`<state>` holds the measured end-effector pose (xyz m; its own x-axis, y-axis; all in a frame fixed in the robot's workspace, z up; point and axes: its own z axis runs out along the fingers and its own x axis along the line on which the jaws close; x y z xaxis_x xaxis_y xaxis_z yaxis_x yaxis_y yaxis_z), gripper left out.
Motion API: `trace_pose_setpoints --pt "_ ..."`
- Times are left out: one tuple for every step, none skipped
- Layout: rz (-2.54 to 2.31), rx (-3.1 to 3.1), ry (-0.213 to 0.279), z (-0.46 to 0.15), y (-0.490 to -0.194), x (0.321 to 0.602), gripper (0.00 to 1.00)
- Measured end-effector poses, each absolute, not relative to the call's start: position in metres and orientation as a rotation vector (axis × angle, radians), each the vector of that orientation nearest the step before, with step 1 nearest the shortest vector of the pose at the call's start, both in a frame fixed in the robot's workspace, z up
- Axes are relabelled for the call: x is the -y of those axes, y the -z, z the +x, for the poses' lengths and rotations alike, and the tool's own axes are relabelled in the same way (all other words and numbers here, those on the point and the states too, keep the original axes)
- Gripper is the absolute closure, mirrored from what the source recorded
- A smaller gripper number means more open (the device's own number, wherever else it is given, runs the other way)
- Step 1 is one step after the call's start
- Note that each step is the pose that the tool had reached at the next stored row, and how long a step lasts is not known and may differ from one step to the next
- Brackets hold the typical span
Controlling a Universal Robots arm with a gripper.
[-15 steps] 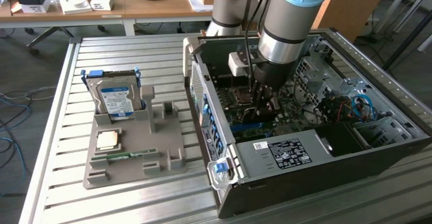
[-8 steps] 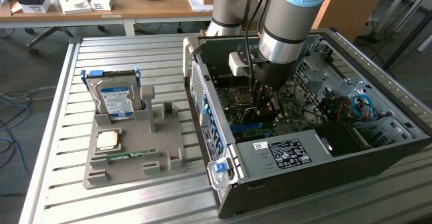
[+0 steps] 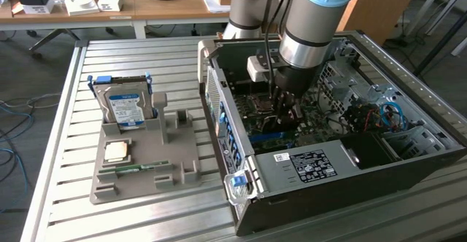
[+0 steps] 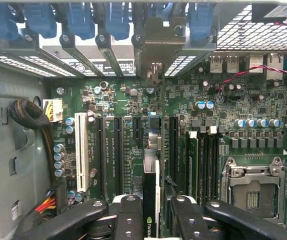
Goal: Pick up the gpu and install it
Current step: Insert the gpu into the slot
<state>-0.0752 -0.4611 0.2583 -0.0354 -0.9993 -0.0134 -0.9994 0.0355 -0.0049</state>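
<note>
The gpu (image 4: 151, 182) stands edge-on between my black fingers (image 4: 128, 220), a thin dark card with a green logo near the grip. It runs over the long black slots (image 4: 118, 150) of the green motherboard (image 4: 113, 100) toward the rear bracket openings, where its grey metal bracket (image 4: 155, 70) sits. My gripper (image 4: 155, 210) is shut on the card's near end. Whether the card is pressed home in a slot cannot be told. In the exterior view my gripper (image 3: 281, 108) reaches straight down into the open computer case (image 3: 350, 160).
A grey fixture (image 3: 142, 165) on the slatted table holds an upright hard drive (image 3: 128, 108), a square chip (image 3: 117, 152) and a green memory stick (image 3: 135, 169). Inside the case are a CPU socket (image 4: 251, 192), memory modules (image 4: 192, 165), a white slot (image 4: 81, 150) and cable bundles (image 4: 28, 115).
</note>
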Motion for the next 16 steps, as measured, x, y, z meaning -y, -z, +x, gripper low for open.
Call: trace_pose_setpoints --pt "-2.172 -2.251 -0.009 -0.0753 -0.2583 0.4608 0.74" --pt "-2.172 -2.251 -0.009 -0.0753 -0.2583 0.4608 0.74" --pt "-2.173 -2.251 -0.009 -0.0753 -0.2583 0.4608 0.74" --pt "-2.173 -2.251 -0.009 -0.0753 -0.2583 0.4608 0.74" --pt "-2.173 -2.251 -0.009 -0.0753 -0.2583 0.4608 0.74" --pt "-2.172 -2.251 -0.009 -0.0753 -0.2583 0.4607 0.74" --pt "-2.172 -2.251 -0.009 -0.0753 -0.2583 0.4605 0.74" --pt "-2.172 -2.251 -0.009 -0.0753 -0.2583 0.4603 0.74" --pt "-2.173 -2.251 -0.009 -0.0753 -0.2583 0.4602 0.74" --pt "-2.173 -2.251 -0.009 -0.0753 -0.2583 0.4602 0.74" --pt "-2.172 -2.251 -0.009 -0.0753 -0.2583 0.4602 0.74" --pt "-2.173 -2.251 -0.009 -0.0753 -0.2583 0.4602 0.74" --pt "-2.172 -2.251 -0.009 -0.0753 -0.2583 0.4602 0.74" --pt "-2.173 -2.251 -0.009 -0.0753 -0.2583 0.4602 0.74" --pt "-2.173 -2.251 -0.009 -0.0753 -0.2583 0.4602 0.74" --pt "-2.173 -2.251 -0.009 -0.0753 -0.2583 0.4602 0.74"
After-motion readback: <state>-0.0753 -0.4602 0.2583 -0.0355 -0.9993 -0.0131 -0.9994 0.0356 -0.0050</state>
